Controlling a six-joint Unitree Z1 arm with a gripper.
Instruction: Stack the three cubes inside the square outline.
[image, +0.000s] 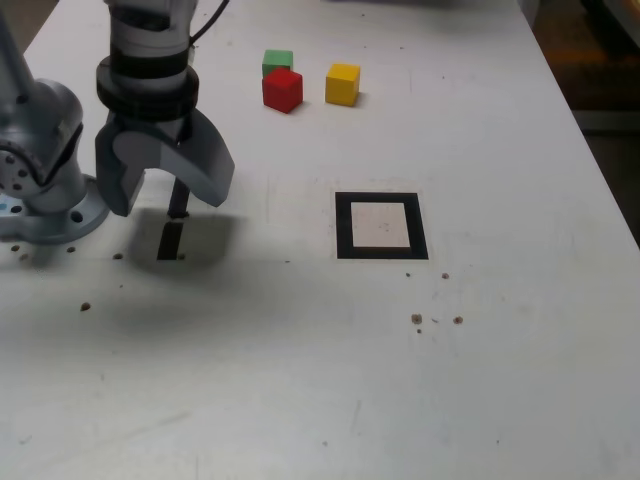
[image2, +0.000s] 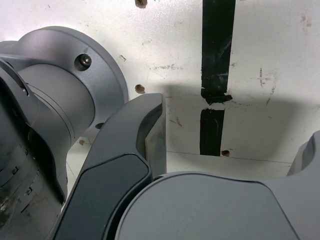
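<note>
Brown specks (image: 417, 319) dot the white table (image: 500, 400) nearest the exterior camera, just in front of the square outline (image: 381, 226), my landmark. Its white centre is bare, so I judge stacking has not begun. Beyond the outline sit the three cubes: the red cube (image: 282, 89) touches or nearly touches the green cube (image: 277, 61) behind it, and the yellow cube (image: 342, 84) stands just beside the red one. Well to the exterior view's left of the outline, my gripper (image: 165, 190) hangs with jaws spread and nothing between them, over two short black strips (image2: 216, 75), probably a parking mark. Its body fills the lower part of the wrist view, and the cubes and outline are out of frame there; one strip is partly covered outside.
</note>
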